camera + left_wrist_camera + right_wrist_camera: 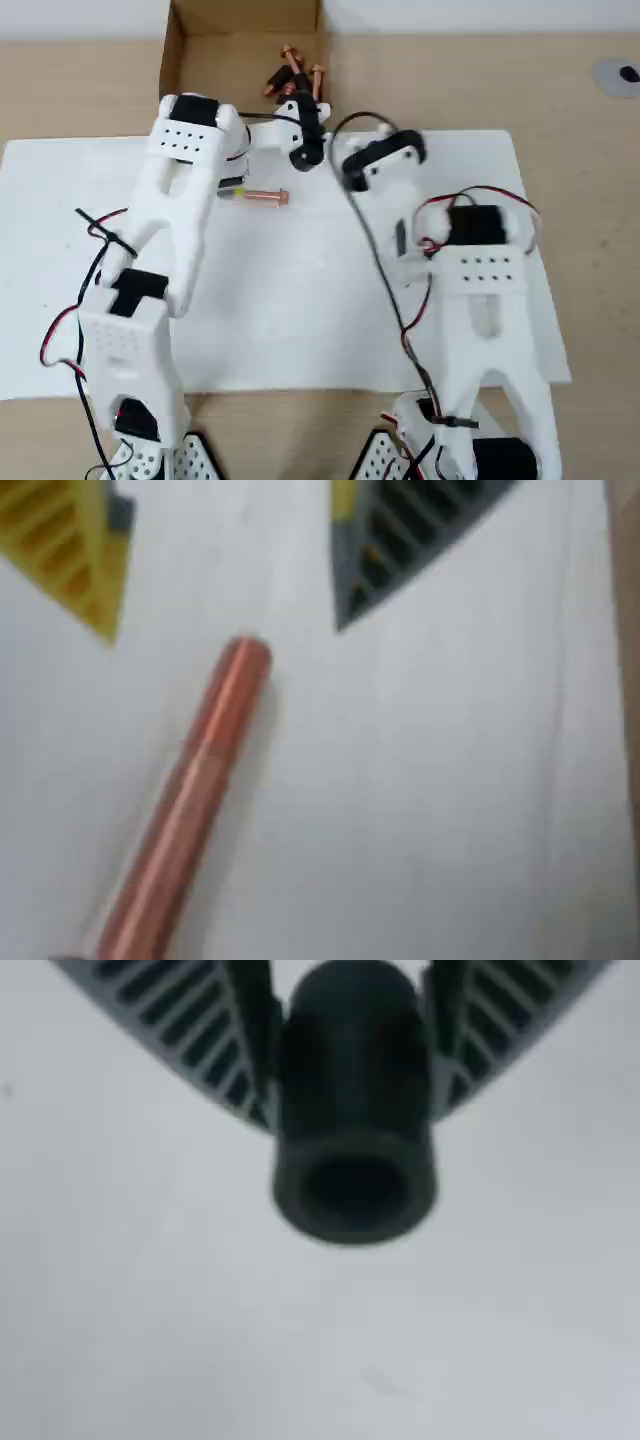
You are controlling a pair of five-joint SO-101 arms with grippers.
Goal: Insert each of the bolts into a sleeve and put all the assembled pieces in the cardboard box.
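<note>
A copper bolt (264, 197) lies flat on the white sheet, just right of my left gripper (233, 188). In the left wrist view the bolt (195, 790) lies on the sheet with one end close to the gap of the left gripper (225, 630). Its yellow finger (75, 555) and dark finger (410, 540) stand wide apart and touch nothing. My right gripper (350, 1115) is shut on a dark sleeve (355, 1165), held a little above the sheet with its open bore facing the camera. The cardboard box (172, 60) stands at the back, holding several copper pieces (291, 75).
A white sheet (300, 310) covers the middle of the wooden table (580, 180). Both arms' camera mounts (345, 150) crowd the sheet's far edge in front of the box. Black and red cables (385, 270) trail along the right arm.
</note>
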